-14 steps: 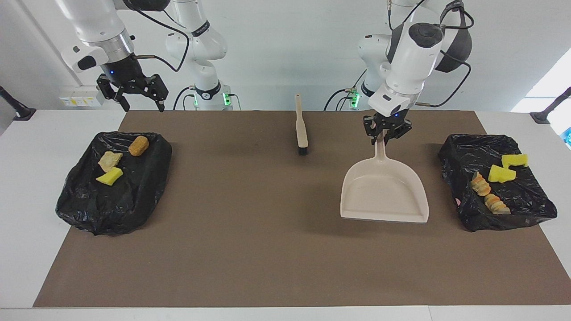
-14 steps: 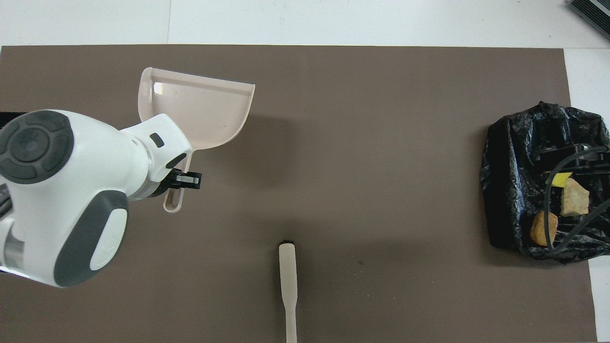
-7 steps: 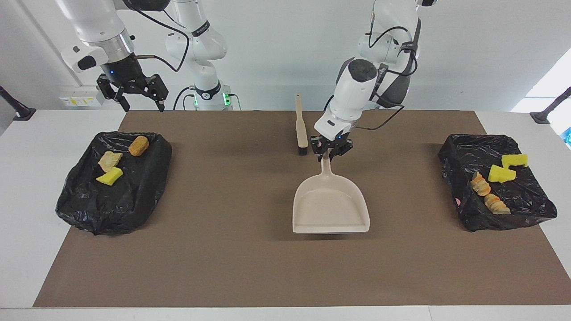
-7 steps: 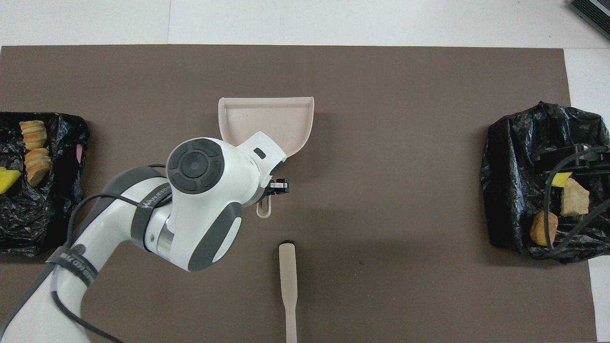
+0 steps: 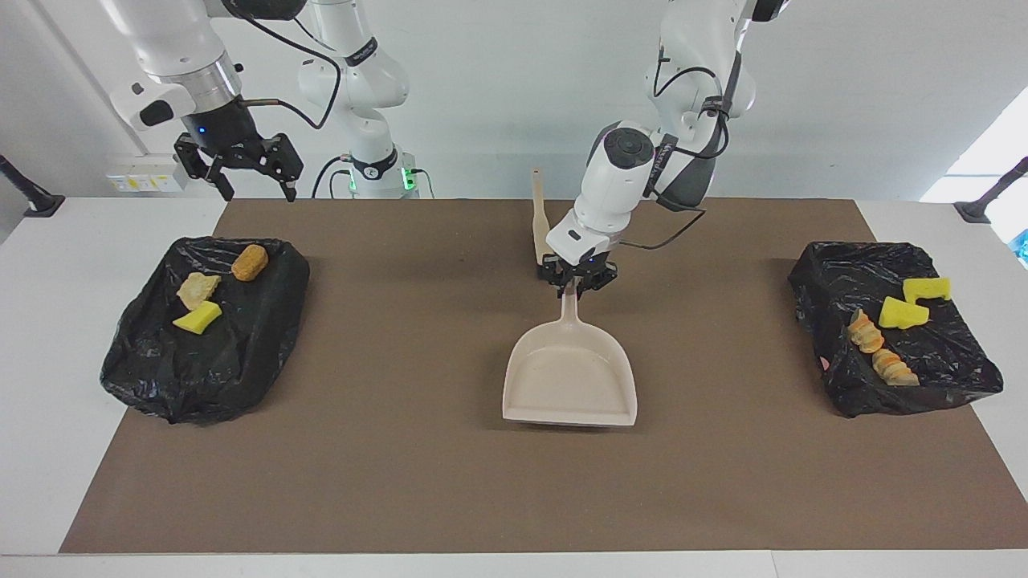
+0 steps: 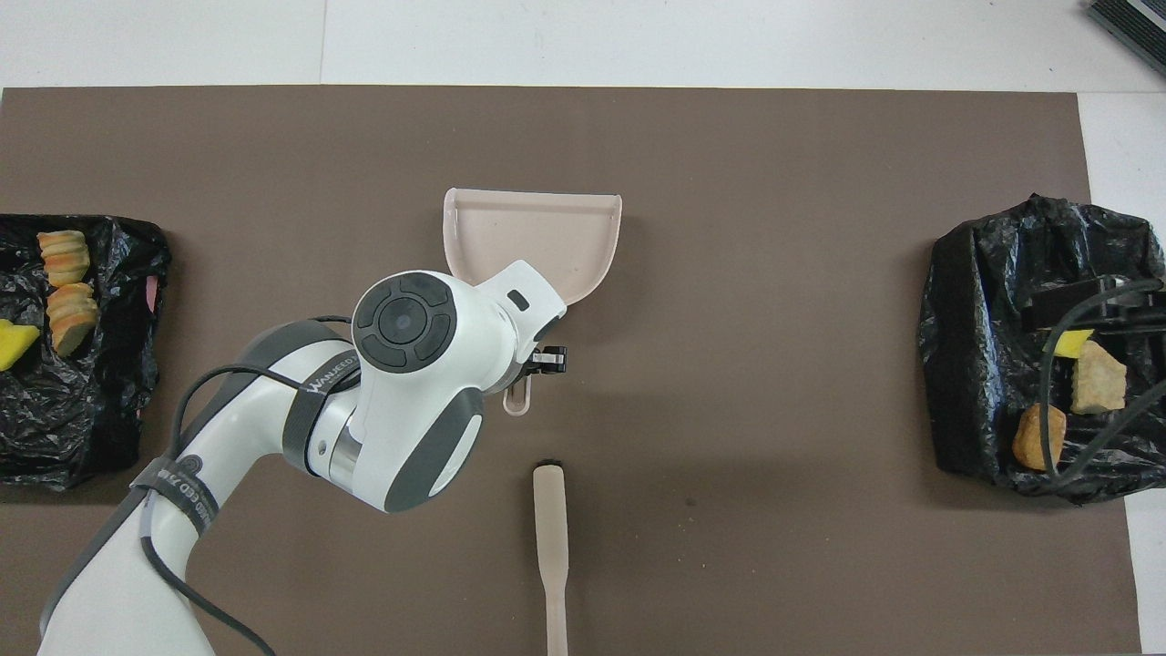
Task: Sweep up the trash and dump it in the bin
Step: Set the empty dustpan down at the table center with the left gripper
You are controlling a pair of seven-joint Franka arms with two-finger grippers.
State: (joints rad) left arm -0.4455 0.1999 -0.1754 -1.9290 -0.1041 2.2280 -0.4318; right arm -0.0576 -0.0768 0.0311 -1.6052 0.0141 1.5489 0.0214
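A: Where do we find the trash?

B: We count three scraps in the black bag at the right arm's end of the table and four more in the bag at the left arm's end. None of it lies on the brown mat.

A: And the dustpan?

B: It is held above mid-mat with its long axis running straight away from the robots, handle toward them, open lip pointing away. Our left gripper is clamped on the handle.

A: The brush?

B: It lies just nearer the robots than the dustpan's handle, on the same line, bristle end toward the dustpan and apart from it.

A: Room to move?

B: We see wide bare mat between the dustpan and each bag, and more between its lip and the mat's edge farthest from the robots.

A: Our right gripper?

B: It hangs over the table edge by the bag at its own end, fingers spread, holding nothing.

A: Any writing?

B: There is lettering on the left arm's grey band; we cannot read it surely.
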